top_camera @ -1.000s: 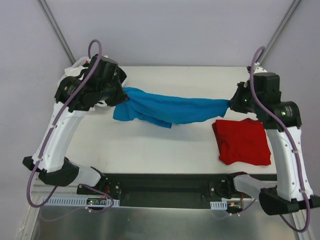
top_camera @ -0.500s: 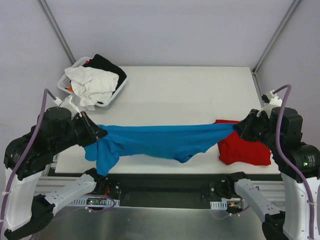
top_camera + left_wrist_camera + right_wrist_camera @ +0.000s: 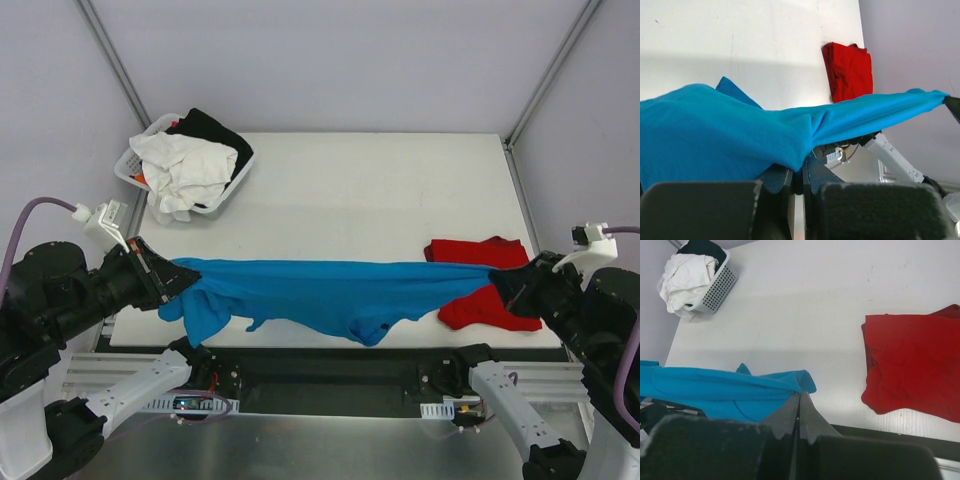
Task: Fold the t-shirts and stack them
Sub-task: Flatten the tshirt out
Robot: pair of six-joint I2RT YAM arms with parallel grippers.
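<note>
2 grippers: L gripper (image 3: 165, 281) & R gripper (image 3: 502, 287) each pinched tight on one end of blue tee (image 3: 330, 288).
Blue tee axis: pulled taut L–R along near table (image 3: 370, 190) edge; loose cloth sags toward arm bases.
Red tee (image 3: 470, 250): folded flat, near-right of table; blue tee's R end crosses it in top view.
Basket (image 3: 128, 163): far-left corner, holds white garment (image 3: 180, 165) + black garment (image 3: 210, 128).
</note>
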